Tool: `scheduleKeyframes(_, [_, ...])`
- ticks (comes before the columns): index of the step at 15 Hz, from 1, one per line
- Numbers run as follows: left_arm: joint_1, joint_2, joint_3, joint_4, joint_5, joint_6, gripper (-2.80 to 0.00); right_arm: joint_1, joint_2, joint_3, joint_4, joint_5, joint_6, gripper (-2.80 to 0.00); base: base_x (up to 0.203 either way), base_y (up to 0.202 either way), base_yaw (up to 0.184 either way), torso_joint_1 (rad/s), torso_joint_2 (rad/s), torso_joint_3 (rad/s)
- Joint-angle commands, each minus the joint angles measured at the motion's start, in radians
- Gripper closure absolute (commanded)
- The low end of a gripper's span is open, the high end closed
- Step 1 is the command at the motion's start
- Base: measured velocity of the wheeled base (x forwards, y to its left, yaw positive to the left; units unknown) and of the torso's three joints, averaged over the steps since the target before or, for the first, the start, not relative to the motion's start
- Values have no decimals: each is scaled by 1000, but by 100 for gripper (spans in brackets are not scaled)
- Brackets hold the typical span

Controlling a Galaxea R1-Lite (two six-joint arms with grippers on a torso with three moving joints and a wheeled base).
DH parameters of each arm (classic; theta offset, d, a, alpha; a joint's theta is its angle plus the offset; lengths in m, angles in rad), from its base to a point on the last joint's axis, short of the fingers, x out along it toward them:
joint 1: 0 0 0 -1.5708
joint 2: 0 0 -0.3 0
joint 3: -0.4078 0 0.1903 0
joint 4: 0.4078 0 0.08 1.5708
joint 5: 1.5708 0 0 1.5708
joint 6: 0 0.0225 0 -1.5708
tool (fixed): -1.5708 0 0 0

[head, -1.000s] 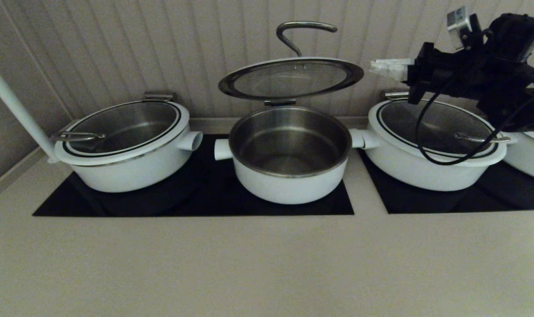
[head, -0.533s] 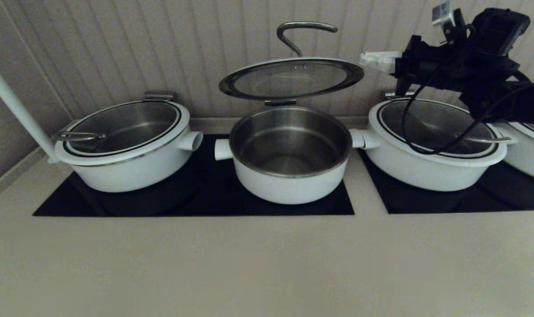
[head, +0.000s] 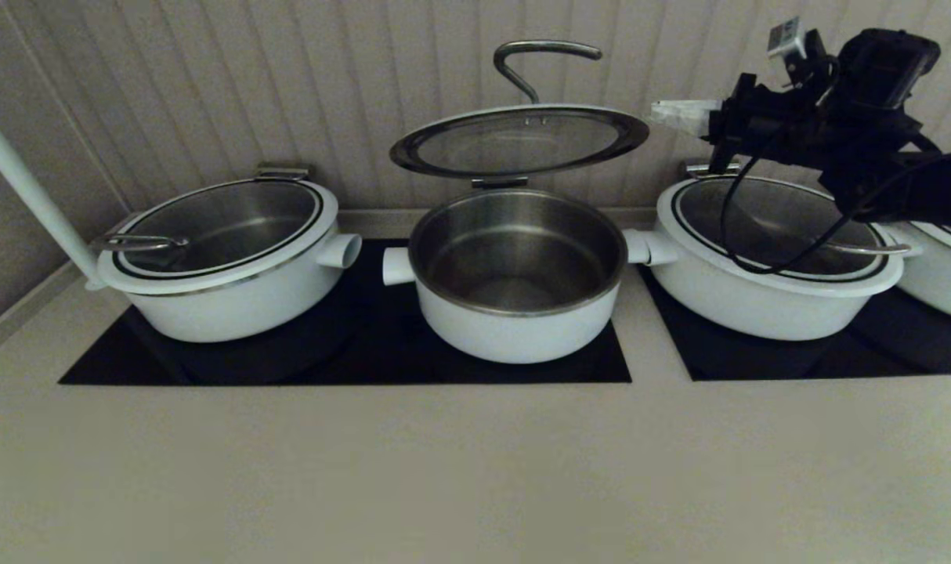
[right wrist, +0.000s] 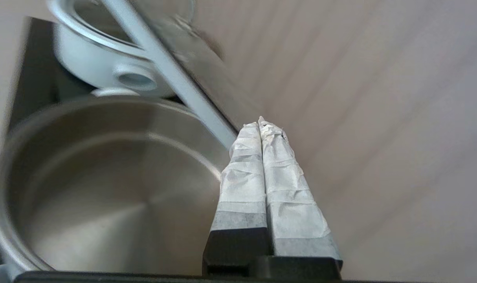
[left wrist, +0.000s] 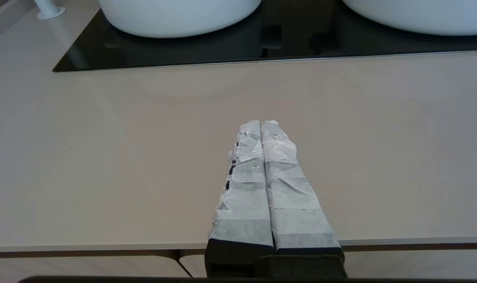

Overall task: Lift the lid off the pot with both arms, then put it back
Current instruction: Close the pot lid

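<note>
Right gripper (head: 667,114) backed off raised lid (head: 518,139), jaws closed empty; lidded pots (head: 773,258) flank.

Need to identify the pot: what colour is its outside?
White pot, steel inside; head view shows it best.

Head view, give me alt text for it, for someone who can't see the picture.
A round glass lid stands tilted open above the rear rim of an uncovered white pot at the right end of a black cooktop. The right gripper, fingers shut, hovers just beside the lid's right edge. Lidded white pots sit to the left and right.
</note>
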Motion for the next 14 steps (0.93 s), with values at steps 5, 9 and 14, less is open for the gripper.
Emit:
scheduleKeyframes(5, [0,0,0,0,0,0,0,-12,47,0,-19,-5,-5,0,0,0,0,0,0,0])
scheduleKeyframes(9, [1,0,0,0,0,0,0,-4,71,1,-50,-3,-6,0,0,0,0,0,0,0])
scheduleKeyframes(14, [1,0,0,0,0,0,0,-1,73,0,-64,-3,-5,0,0,0,0,0,0,0])
